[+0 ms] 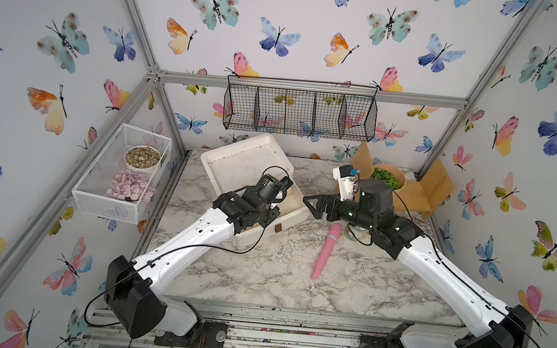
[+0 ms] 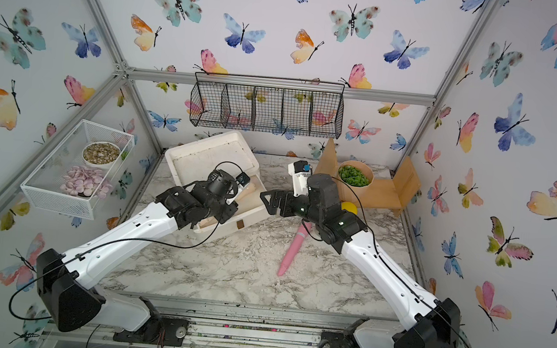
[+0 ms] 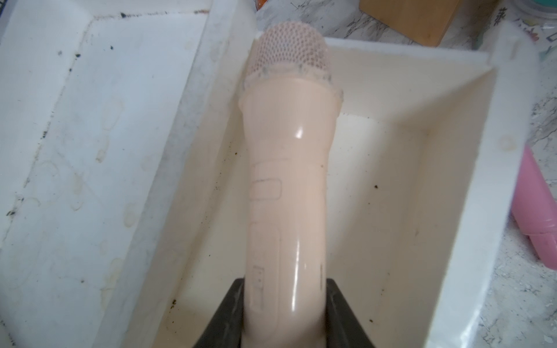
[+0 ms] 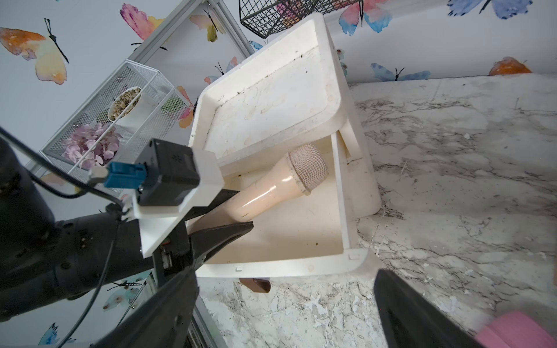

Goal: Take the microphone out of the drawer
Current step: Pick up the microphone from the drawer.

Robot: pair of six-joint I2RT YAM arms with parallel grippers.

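**Figure. Microphone gripped inside the open drawer.** The left gripper [image 4: 238, 211] is shown clamped on the tail end of the beige microphone [image 4: 271, 186]. The microphone lies inside the open drawer [image 4: 340, 195], mesh head toward the cabinet top [image 4: 265, 99]. The right gripper [image 1: 312, 204] is held empty, jaws wide apart, just beside the drawer's outer corner.

Risks, as judged from this pose: the glossy body is gripped far from the head, so it may pivot or slide between the fingers when raised. The head may also be caught on the cabinet's edge (whether they touch cannot be told) if it is lifted straight up rather than drawn back first.

Surroundings: a pink toy [image 1: 325, 252] lies on the marble table [image 1: 259, 284] near the drawer. A glass jar [image 1: 355, 232] is partly hidden under the right arm. A wooden stand [image 1: 418, 195] with a bowl of greens [image 1: 386, 179] is seen behind. The way out toward the table is narrowed by the right gripper.
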